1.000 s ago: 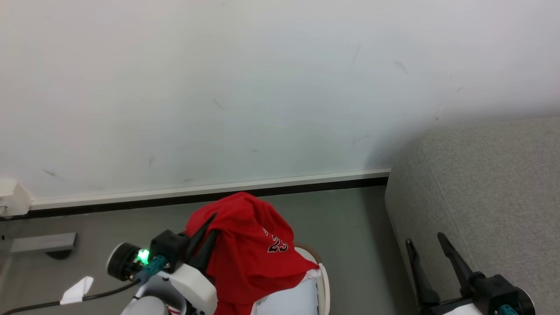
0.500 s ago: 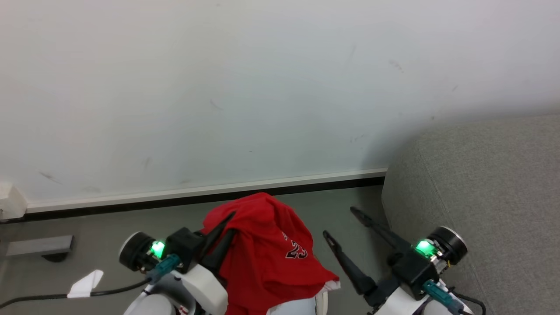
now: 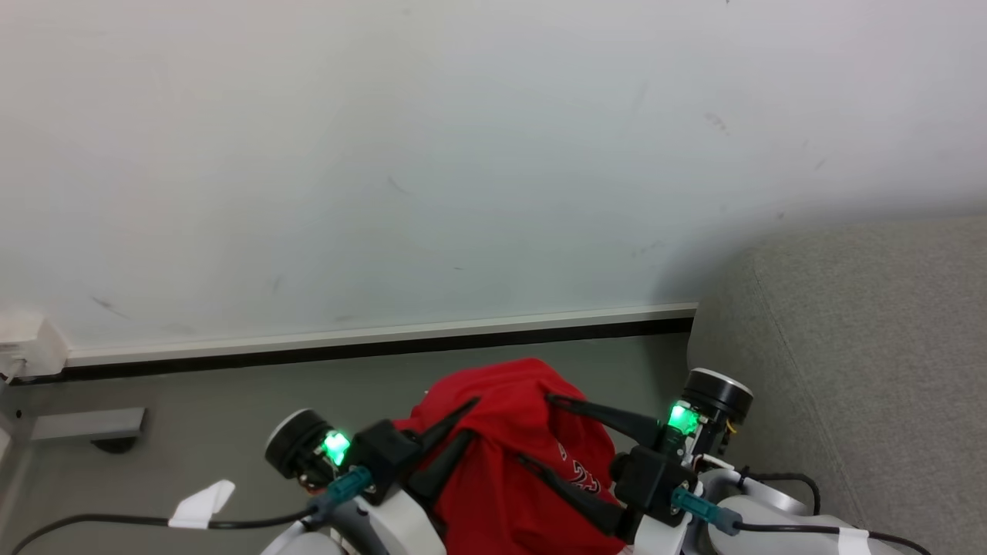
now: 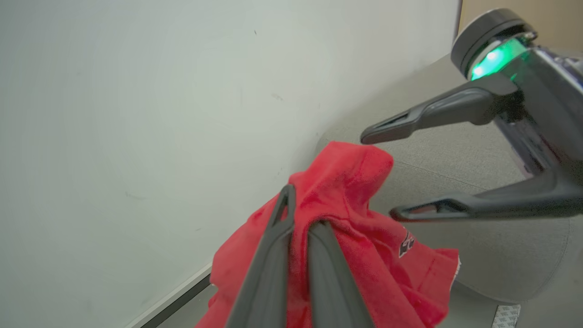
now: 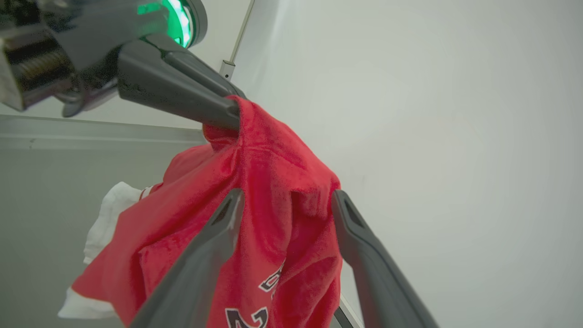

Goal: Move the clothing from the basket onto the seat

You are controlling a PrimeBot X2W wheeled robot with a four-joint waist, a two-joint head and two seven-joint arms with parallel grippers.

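Near the wall, clothing (image 3: 515,385): red jersey up in the air over the grey floor (image 3: 193,385), left of the seat (image 3: 864,347) and not touching it.
Left claw (image 3: 472,418): fingers squeezed tight on a bunch of the clothing near its top.
Right claw (image 3: 536,428): fingers wide apart, with the clothing's top fold between the tips.

The red jersey (image 3: 509,432) is held bunched in mid-air, draped downward, near the rounded light grey sofa (image 3: 871,347).
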